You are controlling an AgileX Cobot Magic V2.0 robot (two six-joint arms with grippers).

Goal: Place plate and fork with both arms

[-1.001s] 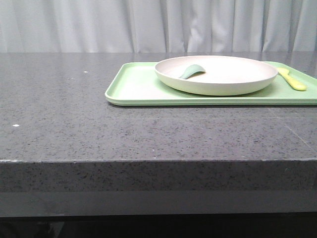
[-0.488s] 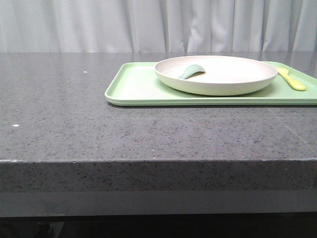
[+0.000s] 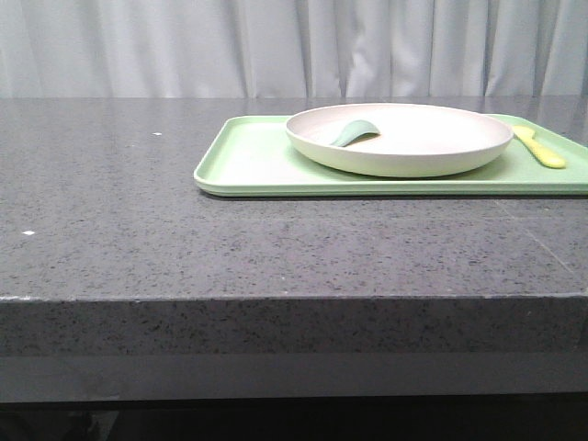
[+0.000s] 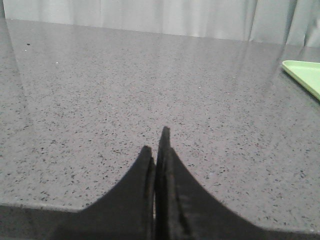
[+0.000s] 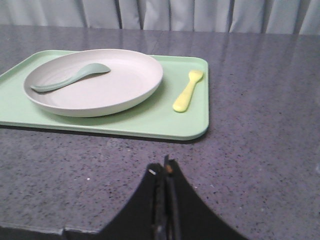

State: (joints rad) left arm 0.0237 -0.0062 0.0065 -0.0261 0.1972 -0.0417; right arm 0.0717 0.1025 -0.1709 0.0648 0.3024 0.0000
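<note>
The cream-white plate sits on the light-green tray at the back right of the table. It also shows in the right wrist view. The pale-yellow fork lies on the tray to the right of the plate, apart from it, and shows in the right wrist view. My right gripper is shut and empty, short of the tray's near edge. My left gripper is shut and empty over bare table, left of the tray's corner. Neither gripper shows in the front view.
A grey-green spoon-like utensil lies inside the plate. The grey speckled table ends at a front edge near me. A pale curtain hangs behind the table.
</note>
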